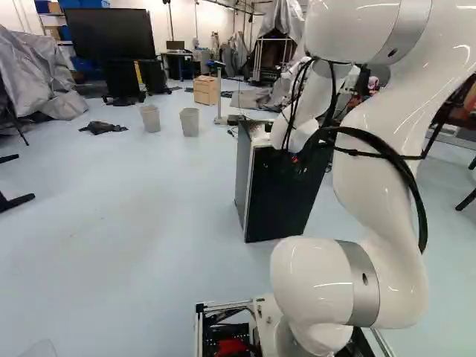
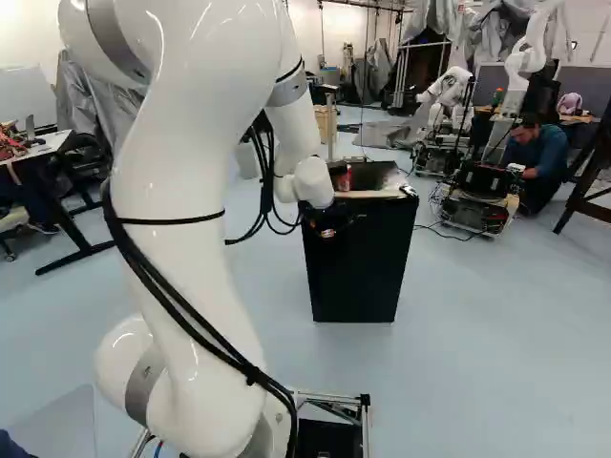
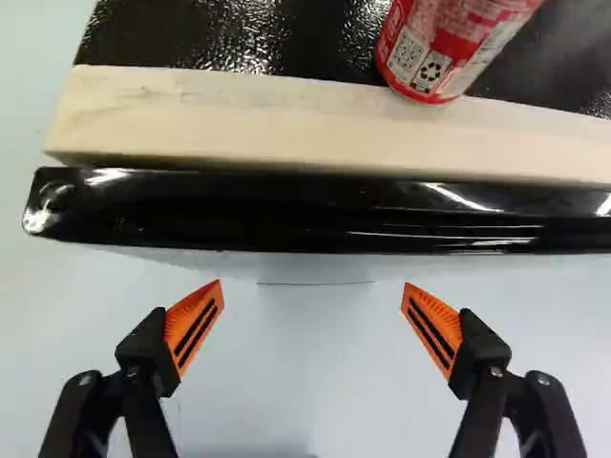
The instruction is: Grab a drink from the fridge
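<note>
The red can [image 3: 453, 38] stands on top of the fridge [image 2: 358, 272], its base overlapping the wooden strip [image 3: 267, 119]. Its side carries white print, a square code [image 3: 409, 52] and a recycling mark [image 3: 433, 66]; the finest lettering is too small to read. The pincer [image 2: 330, 223] is spread, its orange pads [image 3: 196, 322] well apart, just short of the black edge [image 3: 286, 212] below the strip.

The fridge top [image 3: 229, 38] looks glossy and pebbled, the strip [image 3: 286, 124] matt wood, the door edge [image 3: 286, 218] smooth, glossy, the can [image 3: 434, 48] metal.
</note>
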Controlling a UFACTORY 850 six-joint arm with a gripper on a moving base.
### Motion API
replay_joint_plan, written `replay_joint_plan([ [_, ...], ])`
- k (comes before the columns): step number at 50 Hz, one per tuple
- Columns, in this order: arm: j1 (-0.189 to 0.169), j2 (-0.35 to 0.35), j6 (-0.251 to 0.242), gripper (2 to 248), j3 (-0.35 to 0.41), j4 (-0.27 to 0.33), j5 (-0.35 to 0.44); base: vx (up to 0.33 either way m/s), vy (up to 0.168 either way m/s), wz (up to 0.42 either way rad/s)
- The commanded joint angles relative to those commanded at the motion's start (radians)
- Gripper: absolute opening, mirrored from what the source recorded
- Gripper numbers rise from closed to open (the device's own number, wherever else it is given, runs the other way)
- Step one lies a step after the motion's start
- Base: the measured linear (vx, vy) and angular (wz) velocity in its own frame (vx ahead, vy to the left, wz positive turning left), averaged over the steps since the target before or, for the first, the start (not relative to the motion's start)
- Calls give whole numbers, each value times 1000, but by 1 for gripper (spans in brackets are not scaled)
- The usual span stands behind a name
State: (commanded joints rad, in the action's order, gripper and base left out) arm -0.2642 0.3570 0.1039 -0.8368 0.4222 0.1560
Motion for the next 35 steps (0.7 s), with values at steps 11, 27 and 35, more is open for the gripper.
replay_joint_plan([
  [11, -10, -43, 0, 247, 55, 0, 27, 0, 0, 0],
  [27, -25, -108, 0, 247, 135, 0, 168, 0, 0, 0],
  [35, -33, -142, 0, 247, 176, 0, 252, 0, 0, 0],
])
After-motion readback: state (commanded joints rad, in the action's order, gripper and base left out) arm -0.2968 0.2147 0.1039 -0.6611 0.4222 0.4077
